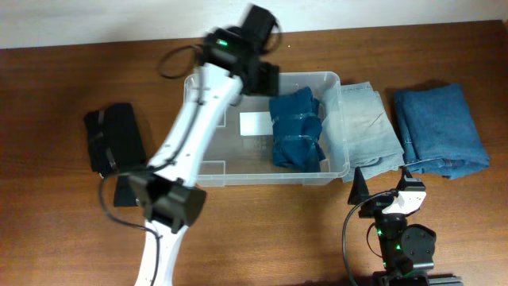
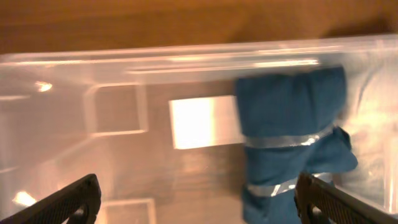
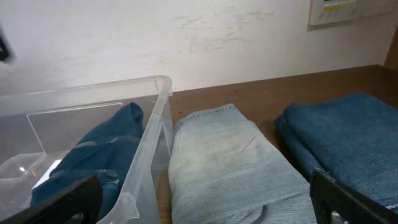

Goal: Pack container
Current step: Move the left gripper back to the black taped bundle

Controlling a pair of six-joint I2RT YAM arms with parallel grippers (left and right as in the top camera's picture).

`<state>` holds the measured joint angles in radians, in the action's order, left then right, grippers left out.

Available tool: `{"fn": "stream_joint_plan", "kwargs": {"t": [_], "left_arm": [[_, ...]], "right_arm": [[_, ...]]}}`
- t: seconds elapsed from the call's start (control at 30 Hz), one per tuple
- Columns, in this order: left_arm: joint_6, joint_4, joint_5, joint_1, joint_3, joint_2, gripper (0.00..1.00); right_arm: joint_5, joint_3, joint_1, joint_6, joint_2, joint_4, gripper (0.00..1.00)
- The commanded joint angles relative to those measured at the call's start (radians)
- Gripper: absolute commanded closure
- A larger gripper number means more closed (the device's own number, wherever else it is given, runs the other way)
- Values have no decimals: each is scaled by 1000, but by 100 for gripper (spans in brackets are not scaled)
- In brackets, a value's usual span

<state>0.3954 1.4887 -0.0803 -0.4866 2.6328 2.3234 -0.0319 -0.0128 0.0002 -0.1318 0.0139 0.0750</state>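
Left gripper (image 2: 199, 199) spread, empty, over container (image 1: 270, 179); left arm (image 1: 190, 135) masks its 9 o'clock end. Teal bundle (image 1: 296, 131) inside, possibly taped. Pale jeans (image 1: 367, 127) at 3 o'clock. Right gripper (image 3: 205, 199) spread, empty.

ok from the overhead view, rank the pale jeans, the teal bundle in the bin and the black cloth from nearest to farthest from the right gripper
1. pale folded jeans, right in front of the right gripper
2. teal bundle, inside the container, further left
3. black cloth, far left, beyond the container
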Motion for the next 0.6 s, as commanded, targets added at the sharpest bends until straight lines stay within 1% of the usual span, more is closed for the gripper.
{"fn": "stream_joint_plan", "kwargs": {"t": [0.0, 0.17, 0.33, 0.57], "left_arm": [[-16, 36, -18, 93, 38, -61, 1], [-16, 132, -14, 248, 37, -61, 1], [-16, 193, -14, 380, 37, -61, 1], [-31, 199, -14, 509, 15, -61, 1]], "right_arm": [[2, 7, 7, -7, -8, 4, 2], [2, 7, 7, -7, -8, 4, 2], [2, 7, 7, -7, -8, 4, 2], [2, 7, 7, -7, -8, 4, 2]]}}
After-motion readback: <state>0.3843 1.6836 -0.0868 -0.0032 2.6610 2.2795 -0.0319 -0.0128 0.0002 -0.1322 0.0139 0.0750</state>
